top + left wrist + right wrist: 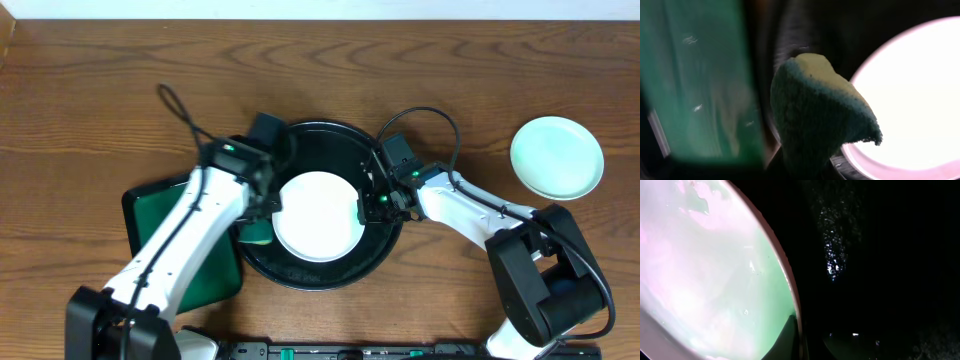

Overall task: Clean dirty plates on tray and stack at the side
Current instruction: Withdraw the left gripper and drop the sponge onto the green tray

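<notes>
side plate only overhead

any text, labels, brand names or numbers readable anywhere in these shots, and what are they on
None can be read.
The plate in the round tray, the side plate, the round tray, the green tray, the sponge and the table carry no print.
The small green marks on the black bar at the overhead view's bottom edge are too small to read.
</notes>
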Available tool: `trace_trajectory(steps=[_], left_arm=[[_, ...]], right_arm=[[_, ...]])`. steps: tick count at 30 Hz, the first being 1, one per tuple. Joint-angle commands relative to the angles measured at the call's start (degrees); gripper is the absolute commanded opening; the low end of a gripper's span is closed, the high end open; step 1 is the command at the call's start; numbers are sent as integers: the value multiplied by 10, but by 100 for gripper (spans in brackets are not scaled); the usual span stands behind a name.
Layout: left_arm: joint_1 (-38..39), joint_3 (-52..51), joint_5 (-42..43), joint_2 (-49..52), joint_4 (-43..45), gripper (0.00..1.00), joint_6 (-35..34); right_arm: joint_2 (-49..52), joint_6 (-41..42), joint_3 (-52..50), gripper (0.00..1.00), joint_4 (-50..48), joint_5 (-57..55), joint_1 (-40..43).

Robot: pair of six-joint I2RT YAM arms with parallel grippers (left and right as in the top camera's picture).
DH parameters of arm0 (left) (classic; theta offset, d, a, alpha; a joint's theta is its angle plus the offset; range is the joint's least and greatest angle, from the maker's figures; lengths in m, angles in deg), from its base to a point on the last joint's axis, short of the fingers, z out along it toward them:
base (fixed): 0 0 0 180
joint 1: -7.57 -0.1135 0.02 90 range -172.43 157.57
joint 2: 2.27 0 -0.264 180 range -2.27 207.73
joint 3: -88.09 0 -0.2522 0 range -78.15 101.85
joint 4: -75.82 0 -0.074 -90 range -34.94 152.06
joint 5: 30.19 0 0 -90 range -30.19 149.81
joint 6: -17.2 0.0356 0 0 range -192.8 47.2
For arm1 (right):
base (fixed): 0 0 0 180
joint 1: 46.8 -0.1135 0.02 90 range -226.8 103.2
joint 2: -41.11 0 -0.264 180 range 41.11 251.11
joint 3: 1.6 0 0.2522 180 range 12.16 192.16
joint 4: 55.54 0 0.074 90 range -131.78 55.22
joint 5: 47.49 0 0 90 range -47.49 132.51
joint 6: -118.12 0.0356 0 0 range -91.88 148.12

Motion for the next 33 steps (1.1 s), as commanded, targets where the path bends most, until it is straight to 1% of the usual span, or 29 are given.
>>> trace_trajectory(steps=[1, 4, 8, 11, 14, 21, 24, 26, 28, 33], left_arm=[[-54, 61, -31, -30, -42, 7, 18], [-101, 94, -45, -46, -89, 7, 29], [-170, 126, -45, -54, -153, 7, 28], [-222, 129, -45, -58, -175, 7, 38], [-271, 129, -47, -58, -185, 7, 56], [-421, 129, -38, -47, -171, 7, 29], [-475, 128, 40, -27, -154, 7, 71], [-491, 127, 79, -8, -149, 7, 94], [-491, 126, 89, 10, -144, 7, 108], [-449, 108, 94, 51, -116, 7, 135]], right_arm=[[-14, -57, -8, 1, 17, -76, 7], [-52, -74, 0, 1, 16, -80, 5], [-106, -77, 3, 1, 16, -104, 1], [-140, -92, 3, 1, 16, -106, -3], [-156, -98, 3, 1, 17, -125, -15], [-160, -102, 3, 1, 16, -134, -41], [-160, -102, 3, 1, 17, -134, -45], [-160, -102, 3, 1, 16, -135, -45], [-160, -102, 3, 1, 16, -135, -45], [-160, -102, 3, 1, 11, -135, -45]])
